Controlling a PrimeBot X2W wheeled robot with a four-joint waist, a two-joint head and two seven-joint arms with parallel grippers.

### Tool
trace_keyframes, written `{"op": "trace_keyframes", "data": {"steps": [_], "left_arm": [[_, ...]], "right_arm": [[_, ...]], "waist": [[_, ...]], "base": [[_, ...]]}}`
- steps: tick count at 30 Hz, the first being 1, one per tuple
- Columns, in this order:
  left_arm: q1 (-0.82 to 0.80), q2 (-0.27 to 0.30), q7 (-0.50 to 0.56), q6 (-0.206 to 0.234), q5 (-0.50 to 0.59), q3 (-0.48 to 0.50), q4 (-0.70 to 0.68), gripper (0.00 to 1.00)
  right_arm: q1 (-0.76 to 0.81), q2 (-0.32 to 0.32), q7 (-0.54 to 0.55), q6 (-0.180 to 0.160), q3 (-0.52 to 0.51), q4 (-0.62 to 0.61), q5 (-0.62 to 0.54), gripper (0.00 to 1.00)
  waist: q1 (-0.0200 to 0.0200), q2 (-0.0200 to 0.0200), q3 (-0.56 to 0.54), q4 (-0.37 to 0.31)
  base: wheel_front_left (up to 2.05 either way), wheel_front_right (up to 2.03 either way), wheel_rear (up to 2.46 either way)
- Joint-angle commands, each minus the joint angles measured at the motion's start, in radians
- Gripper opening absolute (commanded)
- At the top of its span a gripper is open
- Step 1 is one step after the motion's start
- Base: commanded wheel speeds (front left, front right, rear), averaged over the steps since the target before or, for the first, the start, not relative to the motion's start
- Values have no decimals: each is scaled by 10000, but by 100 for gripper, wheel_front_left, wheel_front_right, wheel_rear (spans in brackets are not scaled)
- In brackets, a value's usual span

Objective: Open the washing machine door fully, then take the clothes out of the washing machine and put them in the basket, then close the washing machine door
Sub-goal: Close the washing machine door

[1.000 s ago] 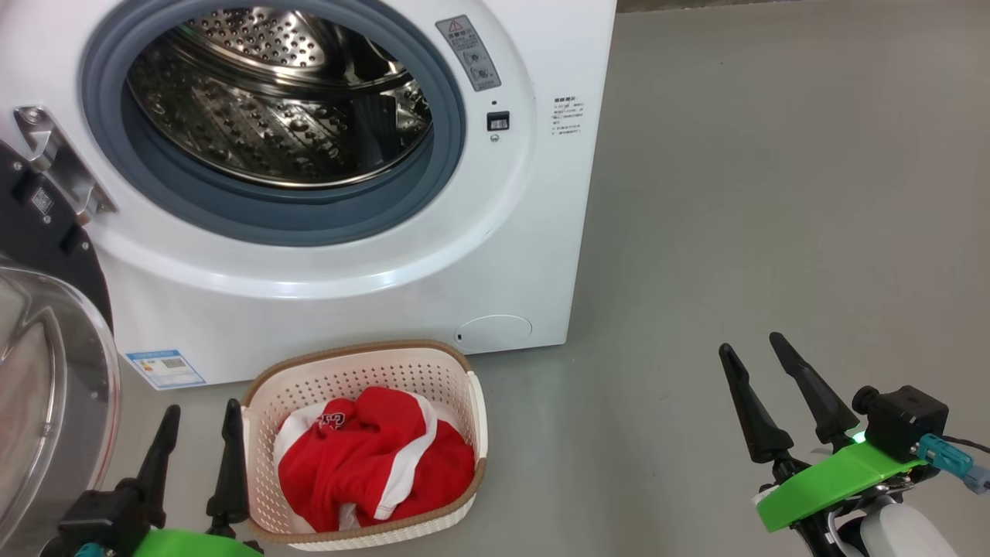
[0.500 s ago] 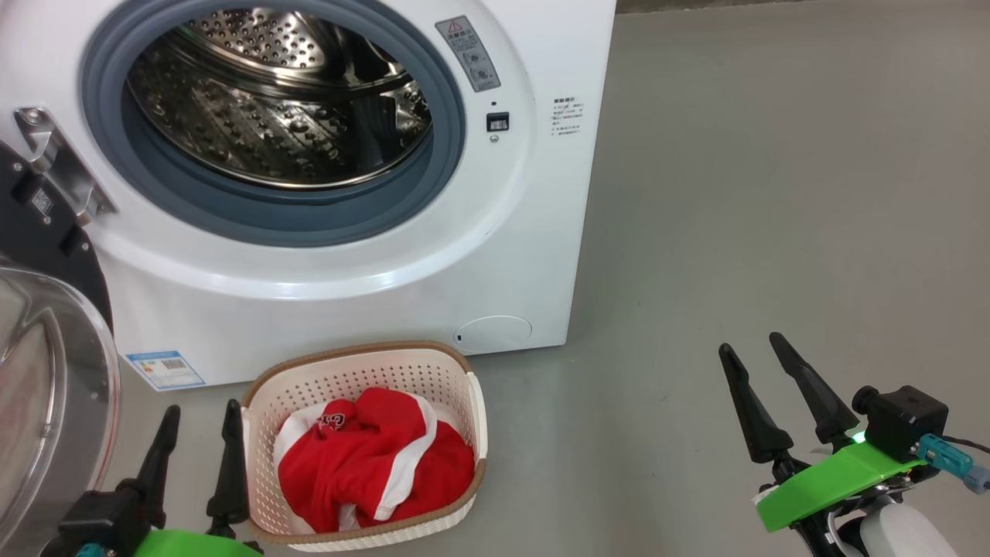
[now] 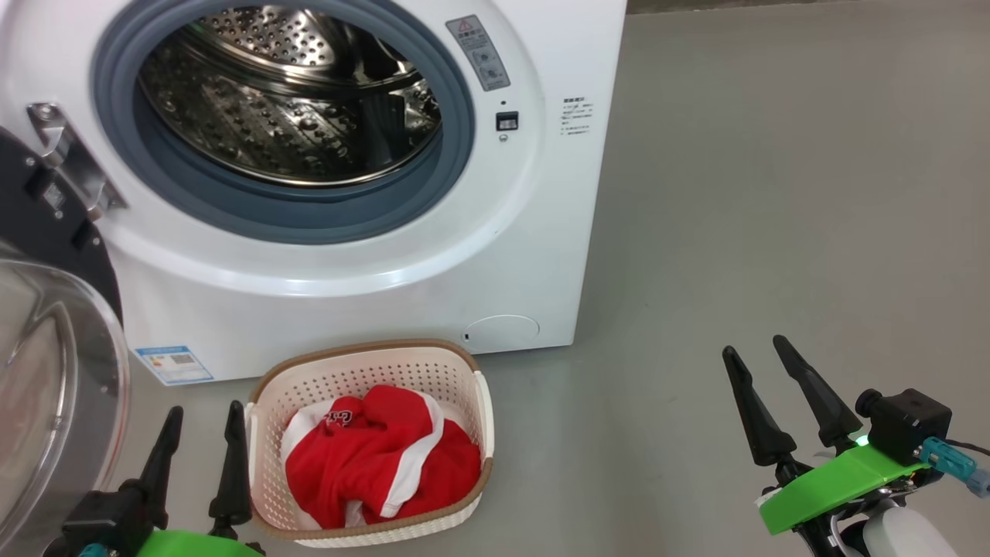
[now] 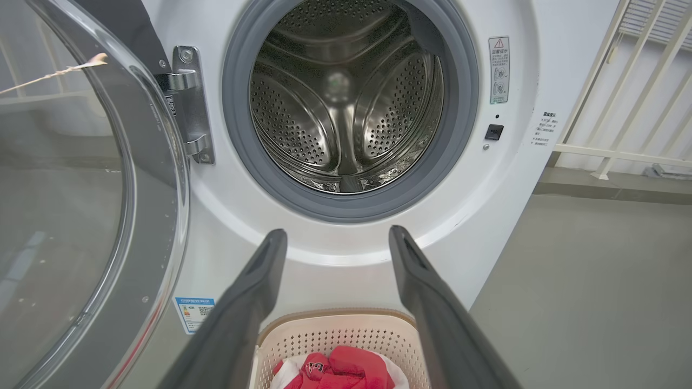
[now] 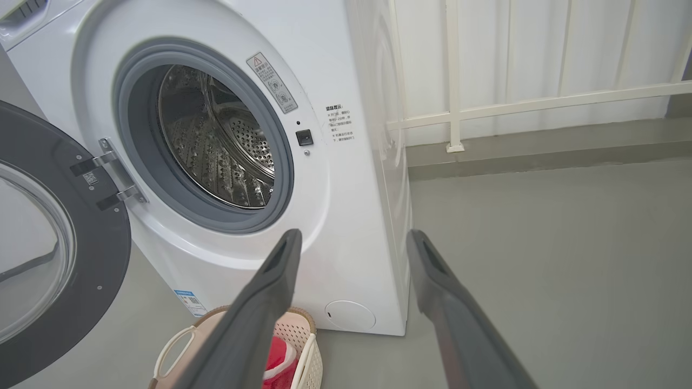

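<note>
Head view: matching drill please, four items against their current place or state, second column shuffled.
1 washing machine door
2 clothes
3 basket
4 right gripper

A on the floor in front of the washing machine
B jaws apart, holding nothing
C swung open on its hinge
D piled in the basket

Pairs: 1-C, 2-D, 3-A, 4-B

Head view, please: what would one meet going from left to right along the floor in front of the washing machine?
the washing machine door, standing open → left gripper → the basket with the clothes inside → right gripper
</note>
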Motion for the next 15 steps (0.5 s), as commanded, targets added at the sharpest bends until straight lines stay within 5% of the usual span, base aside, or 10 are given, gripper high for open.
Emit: {"op": "trace_keyframes", "data": {"steps": [1,15], "left_arm": [[-229,135,-124,-36,131,336,-180,100],[-196,101,-124,-21,228,361,-74,100]], "right_arm": [[59,-89,-120,27,149,-245,23,100],[46,-130,-120,27,301,-204,56,100]], "waist": [[0,-1,-11,93],[0,-1,-89,1386]], "base": [[0,0,0],[0,0,0]]}}
